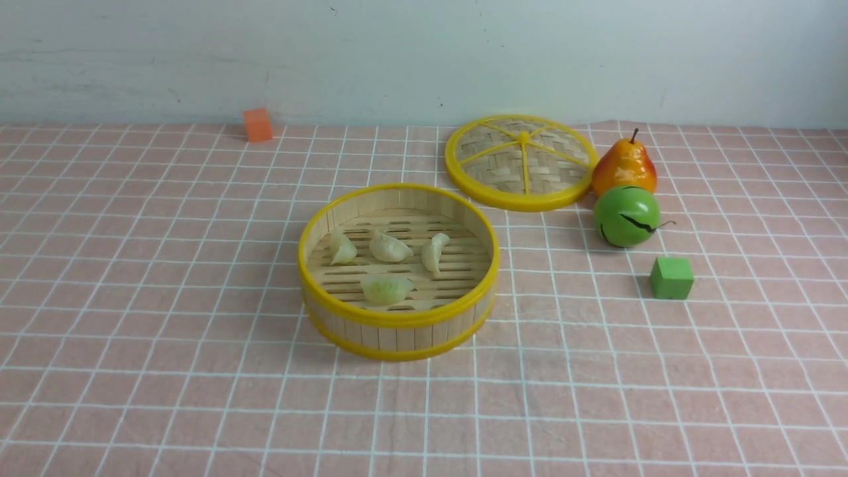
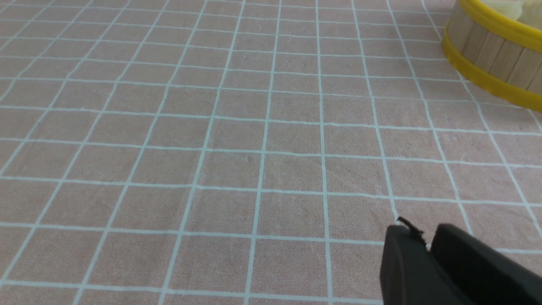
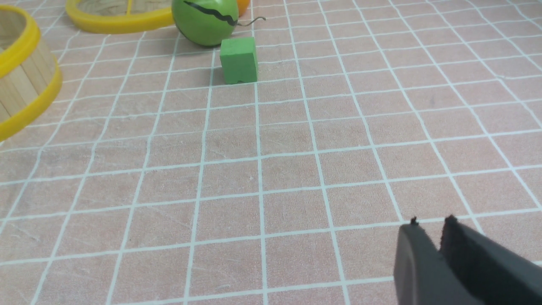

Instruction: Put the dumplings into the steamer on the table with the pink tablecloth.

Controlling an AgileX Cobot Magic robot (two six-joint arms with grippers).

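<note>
1. Left gripper [image 2: 427, 243]: the two black fingers stand slightly apart with a narrow notch between the tips. Nothing is held. It hangs over bare pink tablecloth [image 2: 237, 140].
2. Right gripper [image 3: 438, 237]: the black fingers are likewise parted by a narrow gap and hold nothing. It is also over bare cloth.
3. Left wrist view: part of the steamer's wall and yellow bands appears at the edge, well apart from the fingers.
4. Right wrist view: a green cube [image 3: 239, 60] sits ahead of the fingers, well apart from them. A green striped ball [image 3: 205, 21] lies just behind the cube.
5. Steamer [image 1: 397, 318]: it stands upright near the middle of the table [image 1: 132, 397], on the cloth.
6. Dumplings [image 1: 389, 246]: all four lie inside the steamer on its slotted floor. Three form a row toward the far side. The fourth, greenish one [image 1: 385, 289] lies nearer the front wall. None touches another.
7. Lid [image 1: 520, 199]: it lies flat on the cloth, behind and to the right of the steamer, apart from it.
8. Pear [image 1: 624, 165]: it stands upright at the lid's right edge, with the green ball just in front of it.
9. Orange cube [image 1: 258, 124]: it sits at the far left edge of the cloth, near the wall.
</note>
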